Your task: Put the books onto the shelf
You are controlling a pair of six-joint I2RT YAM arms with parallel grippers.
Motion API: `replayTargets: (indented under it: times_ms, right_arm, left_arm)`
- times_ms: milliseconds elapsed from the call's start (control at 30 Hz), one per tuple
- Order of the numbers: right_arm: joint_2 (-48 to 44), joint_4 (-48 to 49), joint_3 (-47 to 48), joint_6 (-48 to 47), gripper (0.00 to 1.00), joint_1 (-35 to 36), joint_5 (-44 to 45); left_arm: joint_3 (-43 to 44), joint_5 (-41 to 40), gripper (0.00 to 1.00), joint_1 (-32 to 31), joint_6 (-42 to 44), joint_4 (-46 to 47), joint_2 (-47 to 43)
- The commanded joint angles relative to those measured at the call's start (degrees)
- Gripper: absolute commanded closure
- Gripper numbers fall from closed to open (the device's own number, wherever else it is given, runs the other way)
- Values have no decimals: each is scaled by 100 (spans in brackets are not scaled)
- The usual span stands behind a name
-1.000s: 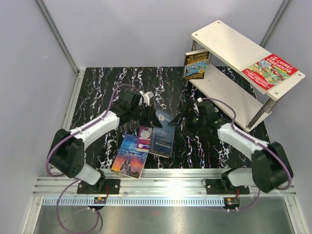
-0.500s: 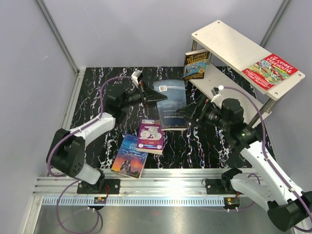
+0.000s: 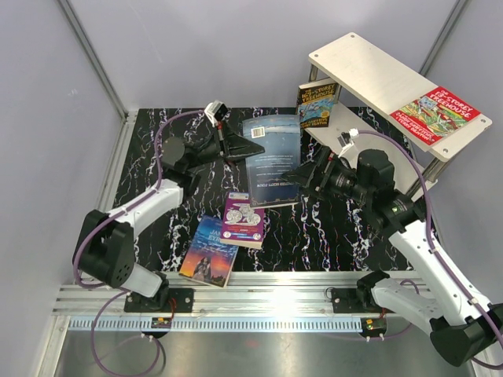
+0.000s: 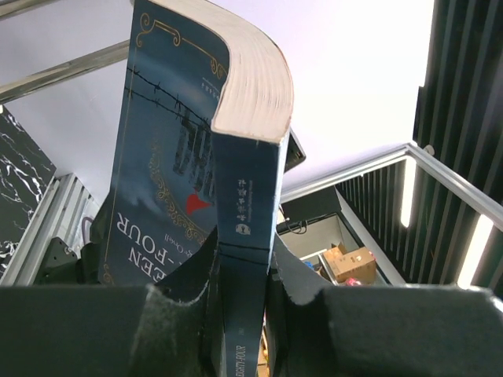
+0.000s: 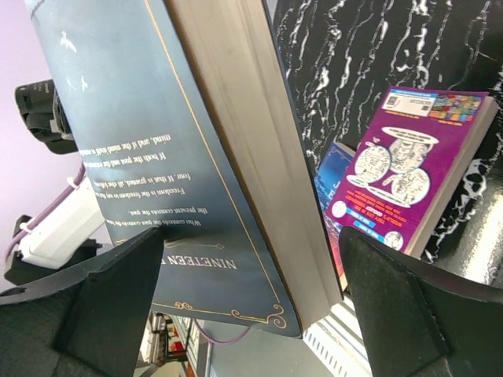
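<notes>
Since a second ago the grey-blue book (image 3: 271,161) has come up off the table (image 3: 149,149), away from the purple book (image 3: 242,219), and both arms have risen with it. It now hangs tilted in the air, short of the shelf (image 3: 369,71). The left gripper (image 3: 240,148) pinches its spine end tightly. The right gripper (image 3: 302,177) stands spread wide, one finger on each side of the page edge, apart from it in the wrist view.

From above, a right finger is visible over the cover. The left wrist view cuts off the book's lower part and title. The blue-orange book (image 3: 209,250) lies partly under the purple one.

The tabletop is black with white veins, between pale grey walls.
</notes>
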Motion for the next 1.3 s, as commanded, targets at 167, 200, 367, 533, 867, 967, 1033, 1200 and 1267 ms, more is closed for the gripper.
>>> replayTargets:
  times_ms: [167, 200, 367, 533, 867, 967, 1033, 1200, 1267]
  right_arm:
    - [-153, 1595, -295, 941, 0, 2, -383]
    - [-223, 1808, -374, 1073, 0, 2, -453]
    - [-346, 2136, -507, 1268, 0, 2, -647]
    - [-522, 2003, -472, 1241, 22, -7, -533]
    - [-1199, 554, -428, 793, 100, 2, -32]
    - [-1112, 133, -52, 618, 100, 2, 99]
    - [-971, -715, 779, 136, 100, 2, 545]
    - [-145, -2372, 3503, -1208, 100, 2, 2590]
    - [92, -2759, 4174, -1543, 100, 2, 3121]
  left_arm:
    - [-601, -419, 100, -92, -1608, 3029, -214]
    - [-698, -813, 100, -92, -1906, 3473, -65]
    - [-691, -799, 100, -188, -2226, 3662, 253]
    - [-532, -650, 100, -232, -2130, 3575, 332]
    - [-488, -166, 100, -223, -1488, 2660, 270]
    - [-339, -17, 68, -232, -1269, 2180, 209]
    - [-181, 211, 41, -223, -594, 1478, -35]
    - [267, 248, 1, -232, 1951, -2213, -687]
    - [608, 81, 1, -232, 2710, -3937, -923]
